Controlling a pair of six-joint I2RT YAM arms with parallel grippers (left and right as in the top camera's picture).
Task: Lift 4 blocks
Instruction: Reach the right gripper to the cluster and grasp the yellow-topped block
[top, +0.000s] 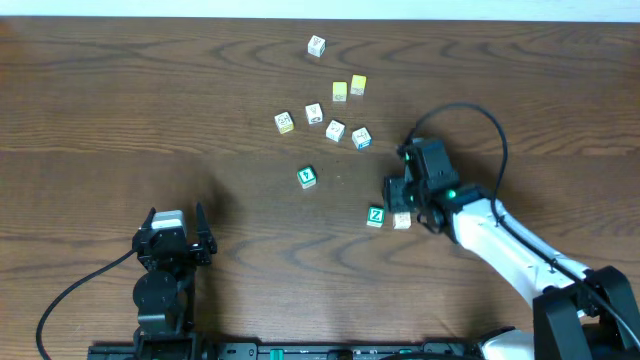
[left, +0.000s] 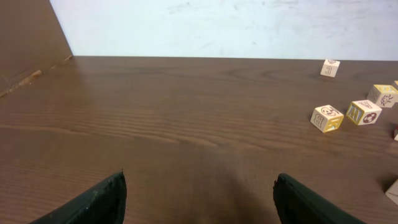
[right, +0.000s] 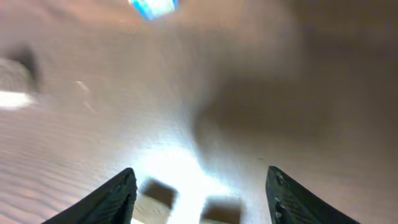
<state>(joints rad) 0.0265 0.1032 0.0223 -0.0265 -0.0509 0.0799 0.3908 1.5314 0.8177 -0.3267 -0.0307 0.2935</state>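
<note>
A green Z block (top: 375, 215) lies on the table with a white block (top: 401, 220) just to its right. My right gripper (top: 396, 203) hovers just over this pair, open. In the blurred right wrist view both blocks (right: 155, 202) show low between the fingers of the right gripper (right: 199, 186). Another green block (top: 307, 177) lies to the upper left. A white block with blue print (top: 362, 138) (right: 152, 6) sits further back. My left gripper (top: 175, 210) (left: 199, 193) rests open at the front left, nothing between its fingers.
Two yellow cubes (top: 340, 91) (top: 358, 84) and several pale cubes (top: 284, 122) (top: 313, 113) (top: 335, 130) cluster behind, and one white cube (top: 316, 45) lies near the far edge. The left wrist view shows pale cubes (left: 327, 118) (left: 364, 112) at its right.
</note>
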